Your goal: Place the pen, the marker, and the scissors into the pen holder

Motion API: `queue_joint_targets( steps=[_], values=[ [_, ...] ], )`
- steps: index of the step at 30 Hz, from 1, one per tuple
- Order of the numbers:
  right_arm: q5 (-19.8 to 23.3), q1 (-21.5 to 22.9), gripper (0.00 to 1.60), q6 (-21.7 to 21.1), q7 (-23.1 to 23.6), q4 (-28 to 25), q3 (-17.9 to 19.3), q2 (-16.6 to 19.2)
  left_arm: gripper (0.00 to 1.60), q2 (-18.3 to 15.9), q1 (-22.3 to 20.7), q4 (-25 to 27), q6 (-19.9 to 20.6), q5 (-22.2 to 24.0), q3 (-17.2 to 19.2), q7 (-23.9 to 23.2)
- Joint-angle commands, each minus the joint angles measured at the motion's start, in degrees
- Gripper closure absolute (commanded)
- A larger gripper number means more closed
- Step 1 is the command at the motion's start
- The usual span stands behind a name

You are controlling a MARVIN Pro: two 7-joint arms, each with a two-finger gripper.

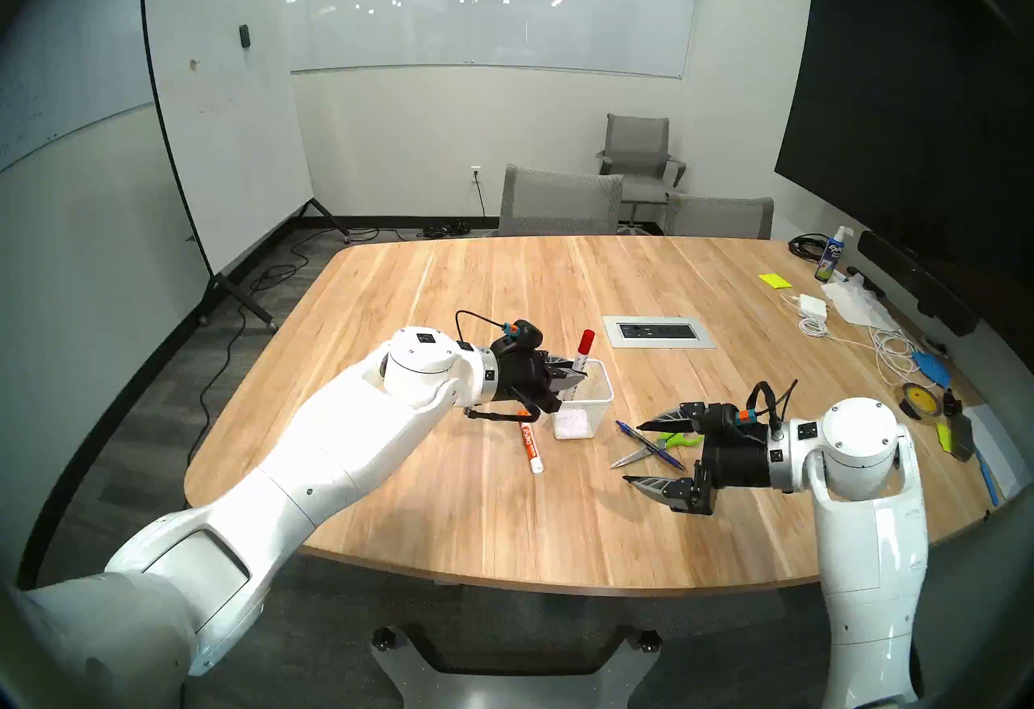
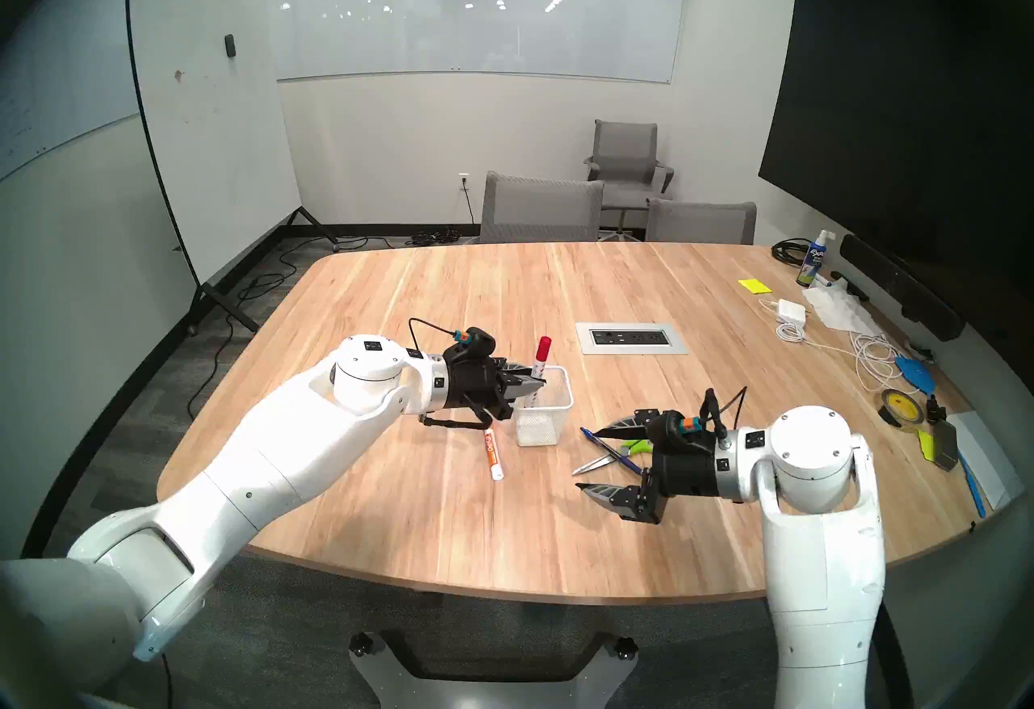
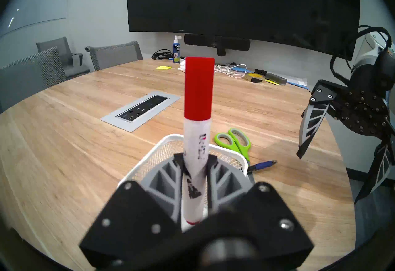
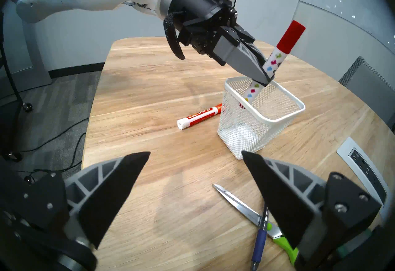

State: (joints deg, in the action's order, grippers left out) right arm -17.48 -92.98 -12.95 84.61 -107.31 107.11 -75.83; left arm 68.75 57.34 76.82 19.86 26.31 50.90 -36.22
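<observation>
A wooden meeting table (image 1: pixel 503 299) with a small white wire-mesh pen holder (image 4: pixel 275 118) near its middle. The left gripper (image 4: pixel 261 71) is clenched on a red-capped white marker (image 4: pixel 277 58), cap up and leaning, its lower end already dipped inside the holder's rim. To finish this step well, the marker should probably sink further before the fingers let go, so it drops against the mesh instead of tipping the light cup. The right gripper (image 4: pixel 195 178) hovers with its fingers spread wide and empty, above the green-handled scissors (image 1: pixel 660 442) and the blue pen (image 1: pixel 649 442), which lie crossed on the table right of the holder. An orange-labelled marker (image 1: pixel 530 446) lies left of it
</observation>
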Motion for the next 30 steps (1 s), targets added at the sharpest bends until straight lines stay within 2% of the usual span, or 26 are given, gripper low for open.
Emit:
queue_joint_targets(
  steps=[1, 13, 17, 20, 23, 26, 28, 29, 30],
  values=[
    [0.22, 0.55, 0.0, 0.01, 0.1, -0.77, 0.15, 0.13, 1.6, 1.32, -2.42, -0.82, 0.19, 0.01, 0.21, -0.32],
    [0.16, 0.57, 0.0, 0.03, 0.16, -0.77, 0.19, 0.07, 1.59, 2.41, -3.49, -2.98, 0.52, 0.08, -0.04, -1.11],
    [0.14, 0.58, 0.0, 0.03, 0.18, -0.77, 0.2, 0.05, 1.32, 2.47, -3.6, -3.1, 0.46, -0.01, -0.07, -1.2],
    [0.12, 0.58, 0.0, 0.04, 0.2, -0.77, 0.21, 0.03, 1.32, 2.43, -3.59, -2.96, 0.51, -0.07, -0.03, -1.15],
    [0.1, 0.59, 0.0, 0.04, 0.22, -0.77, 0.22, 0.02, 1.18, 2.29, -3.46, -2.5, 0.68, 0.01, 0.1, -1.12],
    [0.09, 0.59, 0.0, 0.04, 0.23, -0.77, 0.23, 0.0, 1.15, 2.18, -3.34, -2.17, 0.85, 0.05, 0.17, -1.03],
    [0.08, 0.6, 0.0, 0.05, 0.24, -0.77, 0.24, -0.01, 1.07, 2.09, -3.22, -1.92, 0.96, 0.08, 0.23, -1.0],
    [0.07, 0.6, 0.0, 0.05, 0.25, -0.77, 0.24, -0.02, 0.97, 2.05, -3.18, -1.83, 1.0, 0.08, 0.25, -0.99],
    [0.07, 0.6, 0.0, 0.05, 0.25, -0.77, 0.25, -0.02, 0.95, 2.01, -3.13, -1.74, 1.02, 0.09, 0.27, -0.97]
  ],
)
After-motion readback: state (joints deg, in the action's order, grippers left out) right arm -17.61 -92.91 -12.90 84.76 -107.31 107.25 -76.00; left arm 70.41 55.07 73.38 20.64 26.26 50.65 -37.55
